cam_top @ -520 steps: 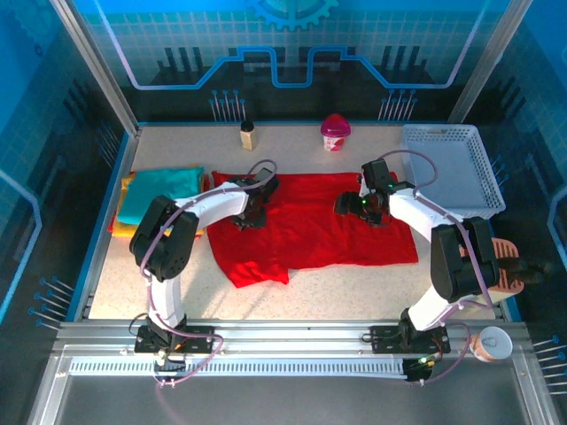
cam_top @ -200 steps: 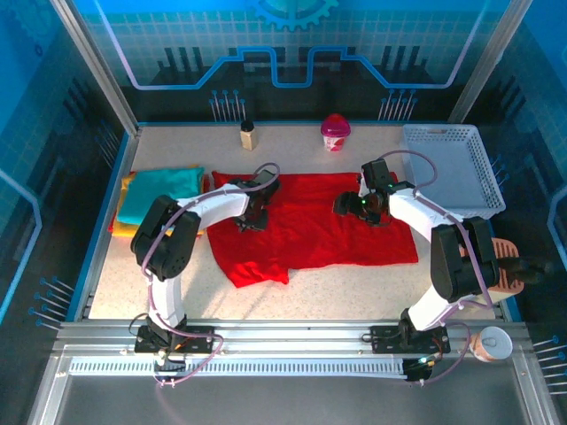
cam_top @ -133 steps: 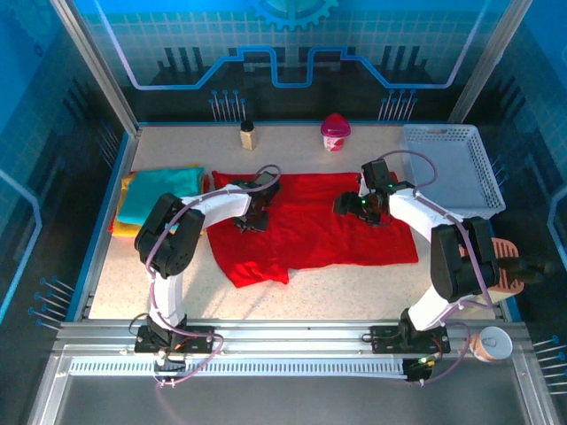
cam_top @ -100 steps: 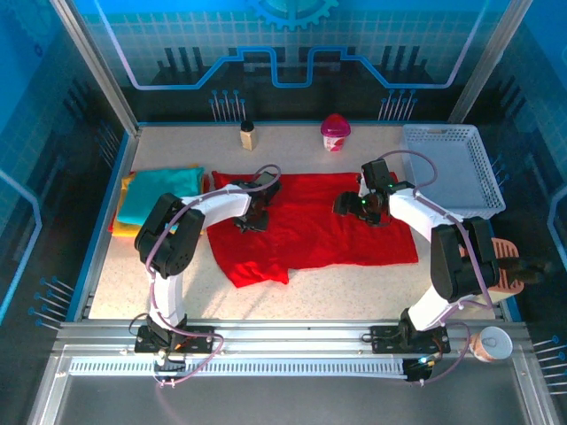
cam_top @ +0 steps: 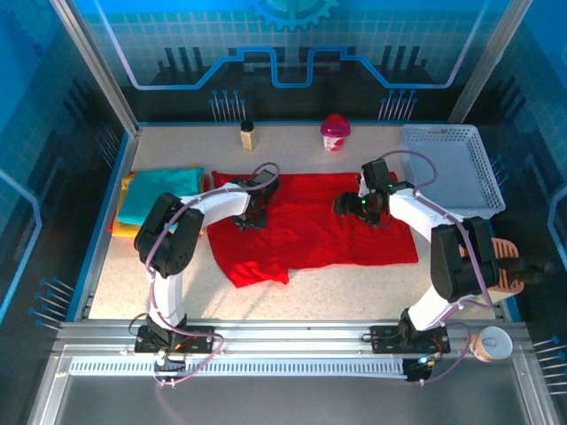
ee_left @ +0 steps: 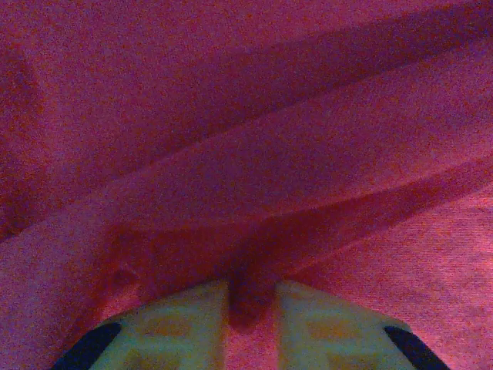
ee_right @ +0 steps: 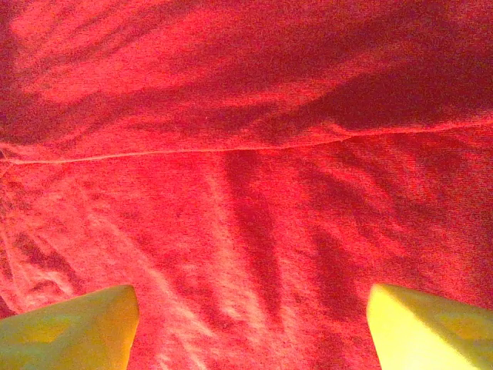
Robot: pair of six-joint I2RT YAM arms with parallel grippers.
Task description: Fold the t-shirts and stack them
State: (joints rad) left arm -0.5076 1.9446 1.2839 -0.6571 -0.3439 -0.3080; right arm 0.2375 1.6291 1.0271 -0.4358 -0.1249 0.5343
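Note:
A large bright red t-shirt [cam_top: 310, 230] lies spread flat in the middle of the table. My left gripper [cam_top: 251, 217] presses down on its left upper part. In the left wrist view that gripper [ee_left: 250, 297] is shut on a raised fold of the red t-shirt [ee_left: 254, 154], pinched between its pale fingers [ee_left: 177, 324]. My right gripper [cam_top: 354, 205] rests over the shirt's right upper part. It [ee_right: 250, 308] stands open, its yellow fingers [ee_right: 77, 327] wide apart over flat red t-shirt [ee_right: 246, 193]. Folded t-shirts, teal [cam_top: 159, 195] on top of yellow and orange [cam_top: 124, 190], sit stacked at the left.
A white lattice basket [cam_top: 452, 168] stands at the back right. A small brown bottle [cam_top: 247, 135] and a pink cup [cam_top: 335, 131] stand along the back edge. Bare tabletop [cam_top: 354, 288] lies in front of the red shirt.
The left jaws have drawn in a little tighter on the cloth fold. Neither arm has visibly shifted and the red shirt lies as before.

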